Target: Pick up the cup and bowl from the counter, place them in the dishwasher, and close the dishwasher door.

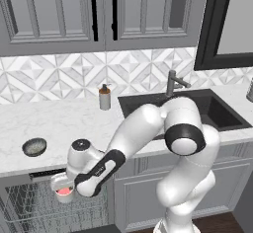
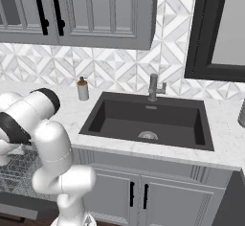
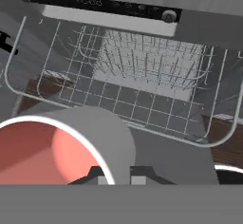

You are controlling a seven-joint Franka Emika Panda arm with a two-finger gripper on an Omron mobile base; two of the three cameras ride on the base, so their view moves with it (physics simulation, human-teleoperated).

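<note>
The cup [image 3: 57, 149] sits closest to the hand camera, its salmon-red inside and white rim crowding the lower left, with the dark fingertips [image 3: 95, 174] rising right at its wall. The gripper [image 1: 64, 185] looks clamped on the cup's rim — though how wide the jaws stand cannot be read exactly, since the cup hides most of them. In the left base view the cup hangs below the counter [image 1: 59, 123] edge, over the near right part of the wire rack [image 1: 44, 205] of the open dishwasher [image 1: 29, 177].

The relation that matters is vertical: the rack lies straight below and slightly ahead of the cup, mouth up, its axis roughly upright. In the hand view the rack's grid spreads beyond the cup, so there appears to be free space to lower into. The likely step is setting the cup down among the tines and letting go; a tilt on release could tip it.

The bowl [image 1: 34, 146] rests on the counter, up and to the left of the gripper, well apart from the soap bottle [image 1: 104, 97] near the sink [image 1: 217, 111]. It has not yet been fetched — and the door is not yet closed, so the task seems under halfway.
</note>
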